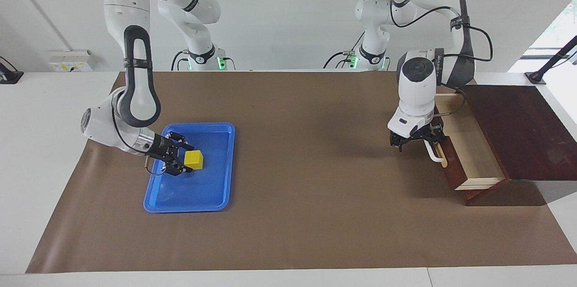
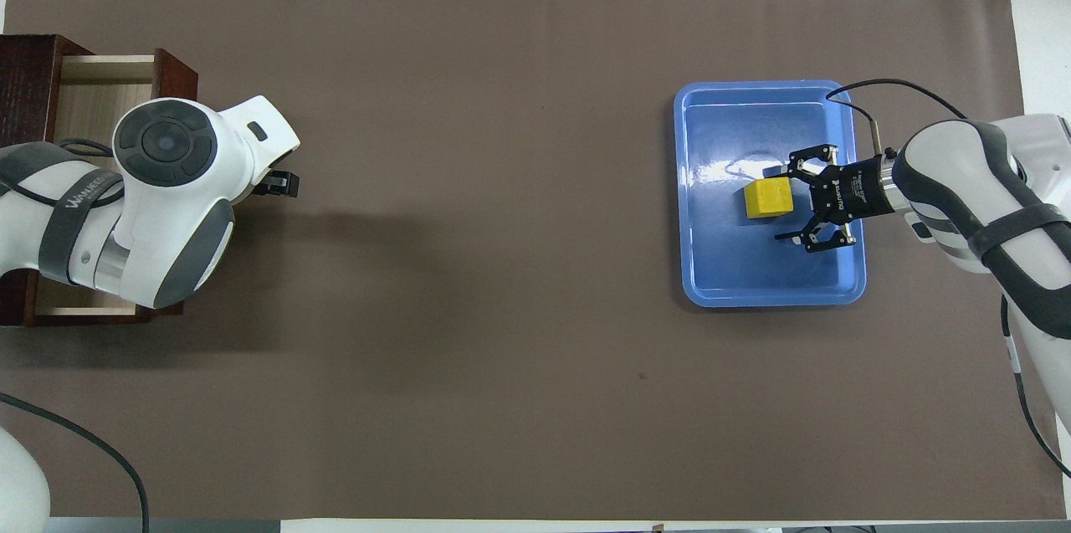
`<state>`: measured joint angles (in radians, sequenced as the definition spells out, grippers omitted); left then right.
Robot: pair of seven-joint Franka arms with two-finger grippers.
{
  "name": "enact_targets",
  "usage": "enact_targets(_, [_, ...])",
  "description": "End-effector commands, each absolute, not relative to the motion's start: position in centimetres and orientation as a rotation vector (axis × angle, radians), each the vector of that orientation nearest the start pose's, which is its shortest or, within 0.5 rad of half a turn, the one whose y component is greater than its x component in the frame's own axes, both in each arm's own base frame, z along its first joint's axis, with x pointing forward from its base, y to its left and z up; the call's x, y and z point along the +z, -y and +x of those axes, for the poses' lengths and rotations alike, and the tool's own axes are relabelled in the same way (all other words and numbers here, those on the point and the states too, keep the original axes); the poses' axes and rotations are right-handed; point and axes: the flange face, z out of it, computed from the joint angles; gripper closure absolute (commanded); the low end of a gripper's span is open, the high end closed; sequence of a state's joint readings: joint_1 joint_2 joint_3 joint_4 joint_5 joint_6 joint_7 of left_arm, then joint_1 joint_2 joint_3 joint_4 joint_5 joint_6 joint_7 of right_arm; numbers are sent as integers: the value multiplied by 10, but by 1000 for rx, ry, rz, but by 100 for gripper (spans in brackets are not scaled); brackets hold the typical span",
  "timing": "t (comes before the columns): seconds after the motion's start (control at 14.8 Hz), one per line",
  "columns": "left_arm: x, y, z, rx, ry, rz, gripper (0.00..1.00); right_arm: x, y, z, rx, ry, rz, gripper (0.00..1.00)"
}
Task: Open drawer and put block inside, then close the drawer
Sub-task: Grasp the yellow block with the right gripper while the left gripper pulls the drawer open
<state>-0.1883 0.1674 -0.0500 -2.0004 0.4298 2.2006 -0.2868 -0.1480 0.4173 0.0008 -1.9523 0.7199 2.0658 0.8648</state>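
Right gripper (image 1: 185, 159) is low in the blue tray (image 1: 189, 208), jaws wide and flanking the yellow block (image 1: 194, 160), mid-height in frame at the right arm's end. Centre on the block, close squarely on flat faces, then lift straight. Left gripper (image 1: 415, 139) is wide at the white handle (image 1: 433, 152); drawer (image 1: 473, 152) is pulled out. Count: one block, one tray, one drawer.

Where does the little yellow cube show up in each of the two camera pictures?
Facing view: the yellow block sits toward that picture's left, below its middle, in the blue tray, with the right gripper low beside it.
Overhead view: the yellow block sits toward that picture's right, near mid-height, in the blue tray.
Shared landmark: the blue tray around it.
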Motion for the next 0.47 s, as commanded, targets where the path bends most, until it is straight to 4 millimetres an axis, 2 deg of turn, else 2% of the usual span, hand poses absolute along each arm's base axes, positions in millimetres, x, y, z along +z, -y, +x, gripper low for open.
enact_targets(0.0, [381,140,571,-158,-271,-2787,0,251,55,583,614,-1708,-1957,29])
enact_targets(0.07, [381,146,569,-161,-270,-2789,0,251,56,583,612,-1704,-1953,35])
enact_targets(0.13, [381,155,567,-164,-264,-2799,0,251,56,583,610,-1699,-1956,45])
enact_targets(0.4, [392,169,568,-159,-239,-2838,0,253,55,584,595,-1638,-1992,97])
